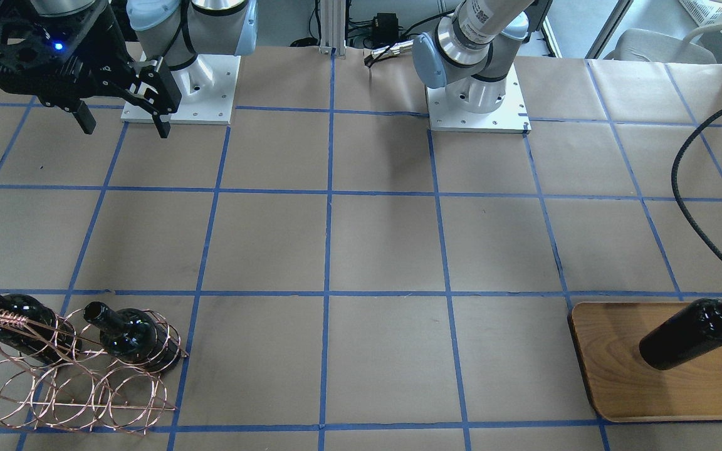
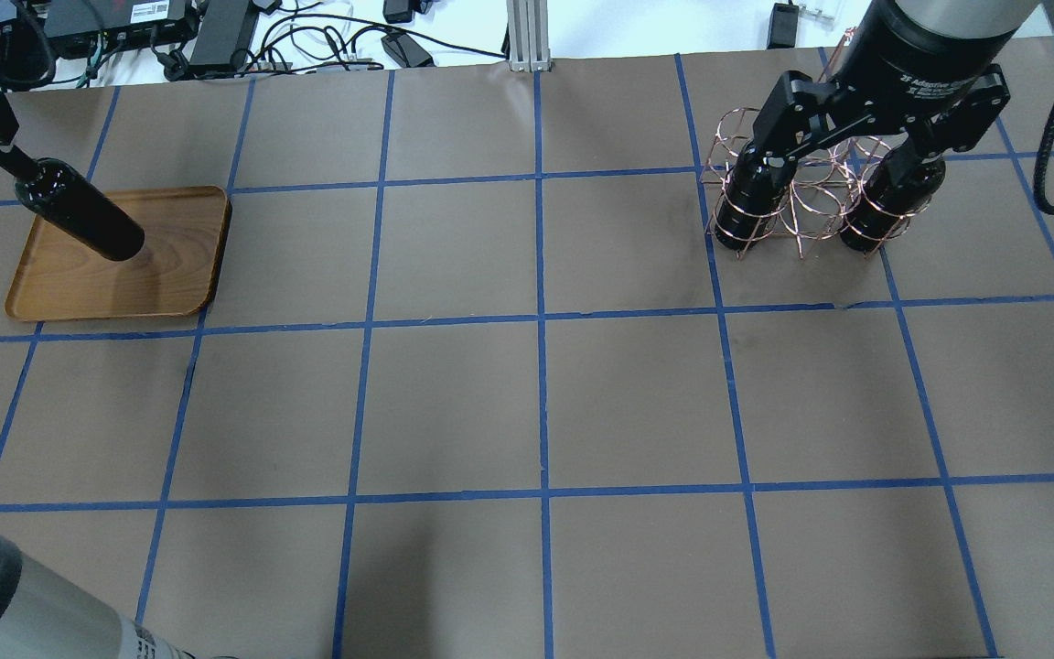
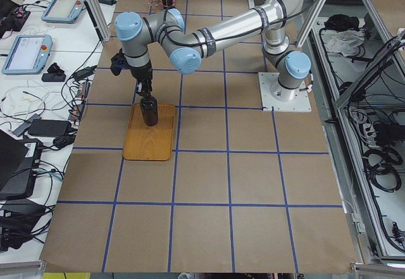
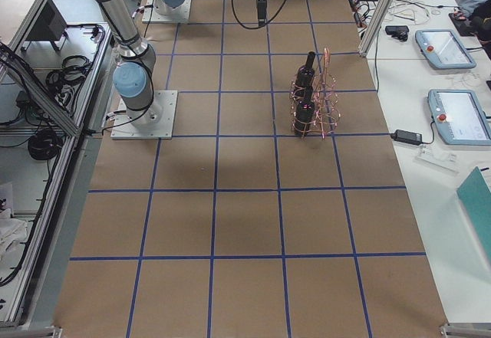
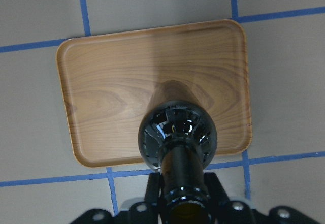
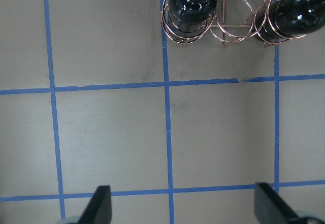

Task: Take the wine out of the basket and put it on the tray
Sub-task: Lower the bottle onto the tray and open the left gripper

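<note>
- The bottle (image 5: pixel 177 132) hangs straight below the left claw (image 5: pixel 184 201), which is clamped on its neck; the long axis runs plumb, mouth up at the claw and base down toward the tray (image 5: pixel 106 92).
- The left wrist view looks down along that axis; the dark shoulders hide the base, and they overlap the tray's near rim in that view.
- The side and overhead views put the base inside the rim, toward the middle of the wood and not on an edge.
- Whether the base already touches the wood or hangs just above it, I cannot tell; the shadow lies close beside the glass, so any gap looks slight.
- My judgement: the coming move turns on this plumb line alone; the tray lies directly under the bottle, so what is left is a straight lowering, if any, and a release, with no sideways travel called for.
- A tilt at release could rock so tall and narrow a thing; keeping the axis upright matters most.
- The right claw (image 6: pixel 184 206) is spread wide and holds nothing; it hovers above the table (image 1: pixel 386 250) beside the basket (image 1: pixel 73 391), well apart from the tray.
- The left arm is the nearer one to the tray by far; the right is nearer the basket, where two other bottles (image 1: pixel 132 338) stand in the wire rings.
</note>
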Available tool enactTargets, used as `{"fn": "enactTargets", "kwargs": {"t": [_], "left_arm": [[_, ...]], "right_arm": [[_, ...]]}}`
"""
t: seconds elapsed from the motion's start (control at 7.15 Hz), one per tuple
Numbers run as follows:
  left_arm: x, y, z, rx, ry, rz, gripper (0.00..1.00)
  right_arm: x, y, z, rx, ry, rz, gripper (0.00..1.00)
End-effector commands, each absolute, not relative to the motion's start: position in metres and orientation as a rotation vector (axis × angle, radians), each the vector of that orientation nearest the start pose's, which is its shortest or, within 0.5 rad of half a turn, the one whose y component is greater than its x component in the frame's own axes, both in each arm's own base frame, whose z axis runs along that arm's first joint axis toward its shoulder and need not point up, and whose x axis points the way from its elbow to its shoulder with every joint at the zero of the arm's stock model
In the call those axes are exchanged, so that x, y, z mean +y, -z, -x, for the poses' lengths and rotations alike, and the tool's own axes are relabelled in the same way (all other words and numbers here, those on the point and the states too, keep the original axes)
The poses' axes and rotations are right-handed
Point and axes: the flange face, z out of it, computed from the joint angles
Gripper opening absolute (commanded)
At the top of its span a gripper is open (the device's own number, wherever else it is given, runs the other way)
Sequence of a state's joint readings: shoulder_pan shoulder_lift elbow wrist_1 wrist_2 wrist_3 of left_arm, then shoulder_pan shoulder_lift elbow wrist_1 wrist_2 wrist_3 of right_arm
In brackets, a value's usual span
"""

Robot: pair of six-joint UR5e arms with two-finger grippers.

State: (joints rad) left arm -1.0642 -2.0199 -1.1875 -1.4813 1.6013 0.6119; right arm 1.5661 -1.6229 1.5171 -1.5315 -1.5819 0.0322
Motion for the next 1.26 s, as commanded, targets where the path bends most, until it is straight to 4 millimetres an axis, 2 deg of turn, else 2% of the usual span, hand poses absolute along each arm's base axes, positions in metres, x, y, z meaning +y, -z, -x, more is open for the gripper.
{"fn": "enactTargets", "kwargs": {"t": [0.0, 0.28, 0.42, 0.56, 0.84, 0.98, 1.12], "left_arm": [[-0.665, -0.407, -0.222, 3.091, 0.019, -0.168, 0.00], [-0.667, -0.401, -0.224, 3.094, 0.012, -0.168, 0.00], [-0.667, -0.400, -0.223, 3.096, 0.011, -0.168, 0.04], [-0.668, -0.397, -0.224, 3.100, 0.006, -0.168, 0.17], [-0.668, -0.396, -0.224, 3.097, 0.000, -0.168, 0.79], [-0.663, -0.403, -0.221, 3.104, -0.009, -0.169, 0.94], [-0.657, -0.412, -0.218, 3.102, -0.012, -0.169, 1.00]], "right_arm": [[-0.475, -0.536, -0.130, 3.149, 0.104, -0.061, 1.00], [-0.475, -0.536, -0.130, 3.149, 0.104, -0.061, 1.00], [-0.475, -0.536, -0.130, 3.149, 0.104, -0.061, 1.00], [-0.475, -0.536, -0.130, 3.149, 0.104, -0.059, 1.00], [-0.475, -0.536, -0.130, 3.149, 0.104, -0.061, 1.00], [-0.474, -0.535, -0.130, 3.149, 0.102, -0.061, 1.00], [-0.474, -0.535, -0.130, 3.149, 0.102, -0.061, 1.00]]}}
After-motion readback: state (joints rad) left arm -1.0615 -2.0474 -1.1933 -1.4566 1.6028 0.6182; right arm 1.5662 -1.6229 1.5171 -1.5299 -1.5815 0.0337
